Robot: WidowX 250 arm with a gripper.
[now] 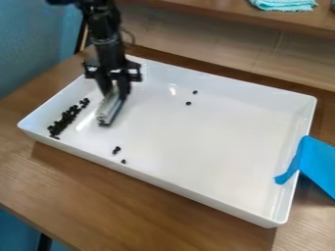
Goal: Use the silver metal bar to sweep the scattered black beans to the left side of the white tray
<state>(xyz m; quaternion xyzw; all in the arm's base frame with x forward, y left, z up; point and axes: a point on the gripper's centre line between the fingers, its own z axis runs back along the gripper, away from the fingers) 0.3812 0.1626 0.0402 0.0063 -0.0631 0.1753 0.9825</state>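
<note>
The black gripper (115, 87) hangs over the left part of a white rectangular tray (216, 142), shut on a long grey-white tool (110, 107). This tool slants down and toward the near side, its lower end low over or on the tray floor; contact cannot be told. Left of it, small black pieces (64, 119) lie in an elongated cluster along the tray's left side. A few stray pieces (116, 150) sit nearer the front wall, and two more (188, 103) lie apart, right of the gripper.
Raised walls surround the tray, which stands on a brown wooden table (98, 188). Blue tape or cloth (317, 164) hangs over its right wall. A wooden ledge (222, 15) at the back carries a folded turquoise cloth (284, 4).
</note>
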